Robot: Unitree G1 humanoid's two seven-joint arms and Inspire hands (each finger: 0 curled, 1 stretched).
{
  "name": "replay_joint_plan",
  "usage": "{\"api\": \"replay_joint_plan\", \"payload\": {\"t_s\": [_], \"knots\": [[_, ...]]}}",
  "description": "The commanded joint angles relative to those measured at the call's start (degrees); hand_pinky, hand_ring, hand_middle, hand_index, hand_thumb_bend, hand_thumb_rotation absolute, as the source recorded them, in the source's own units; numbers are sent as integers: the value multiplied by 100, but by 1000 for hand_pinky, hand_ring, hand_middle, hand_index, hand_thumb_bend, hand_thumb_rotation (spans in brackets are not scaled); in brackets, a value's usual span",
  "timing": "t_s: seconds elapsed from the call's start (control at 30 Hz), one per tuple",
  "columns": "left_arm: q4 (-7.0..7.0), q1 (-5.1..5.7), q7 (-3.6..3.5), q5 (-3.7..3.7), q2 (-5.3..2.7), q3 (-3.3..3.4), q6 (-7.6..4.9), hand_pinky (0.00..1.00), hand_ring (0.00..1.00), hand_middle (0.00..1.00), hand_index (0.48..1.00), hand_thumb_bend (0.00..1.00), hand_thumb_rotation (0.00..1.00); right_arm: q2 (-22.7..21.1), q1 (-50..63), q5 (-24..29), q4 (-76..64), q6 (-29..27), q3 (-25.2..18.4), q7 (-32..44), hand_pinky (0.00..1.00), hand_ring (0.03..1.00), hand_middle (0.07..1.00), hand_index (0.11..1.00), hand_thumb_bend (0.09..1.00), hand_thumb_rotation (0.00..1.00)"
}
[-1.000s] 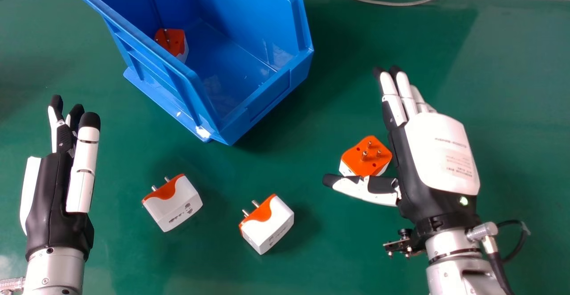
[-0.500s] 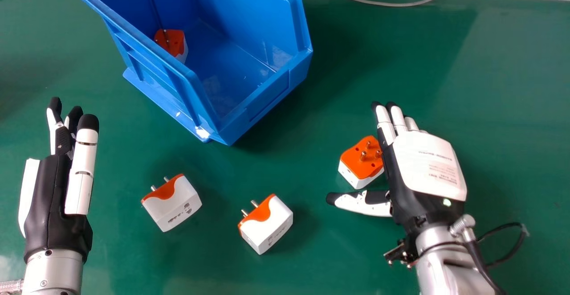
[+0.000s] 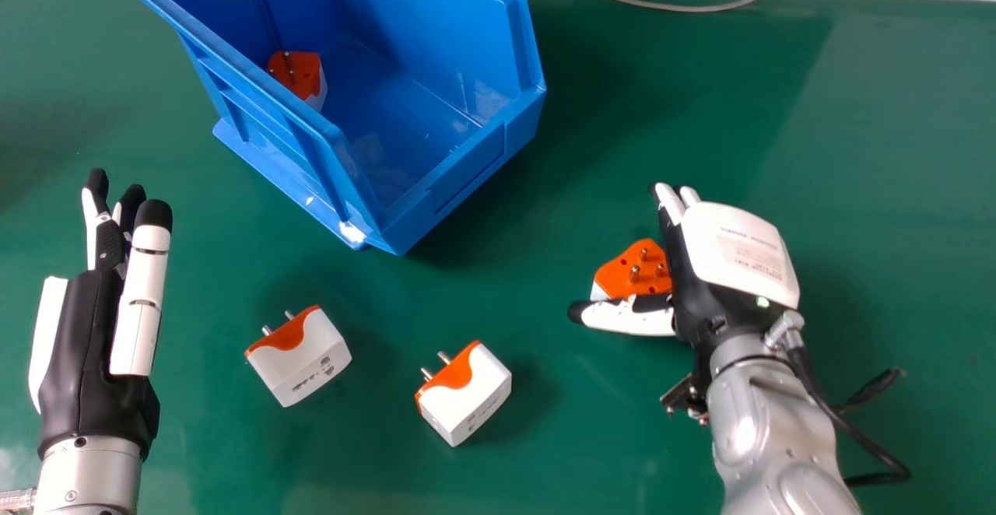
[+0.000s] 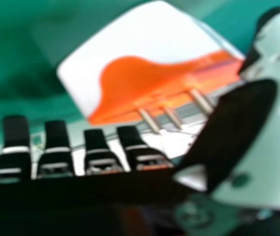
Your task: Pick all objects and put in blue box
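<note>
Orange-and-white, the plug adapter (image 3: 617, 275) at right sits prongs-up beside the right hand (image 3: 739, 254), unclenched like the left hand (image 3: 87, 367); pickup seems the current step, calling for curling round it next.

Plug (image 3: 302, 70) in box (image 3: 486, 149), L plug (image 3: 303, 363) & mid plug (image 3: 471, 398) before, R plug (image 3: 618, 275) rt.

And the box (image 3: 484, 166) gleamed, smooth glossy plastic! The plugs (image 3: 475, 397) looked like plastic too, their pins (image 3: 635, 273) shiny metal, the tabletop (image 3: 591, 437) softly glossy.
</note>
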Motion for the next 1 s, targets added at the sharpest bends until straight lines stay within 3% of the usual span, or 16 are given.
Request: {"api": "replay_joint_plan", "payload": {"t_s": [0.0,0.4,0.77,0.97], "knots": [[-83,6,-6,3,96,67,-121,1000,1000,1000,1000,466,927,52,-176,76,20,219,35,243,814,884,934,906,672,568],[-104,-3,-70,-112,104,134,-61,1000,1000,1000,1000,459,923,-44,-366,22,-292,799,168,841,813,876,931,899,688,541],[-294,54,-105,-124,135,151,98,1000,1000,1000,1000,464,918,-223,-490,-6,-570,1045,294,1330,834,891,948,907,682,482],[-238,25,-148,-136,148,186,74,1000,1000,1000,1000,473,914,-331,-586,-83,-708,1240,326,1643,843,895,951,911,680,448]]}}
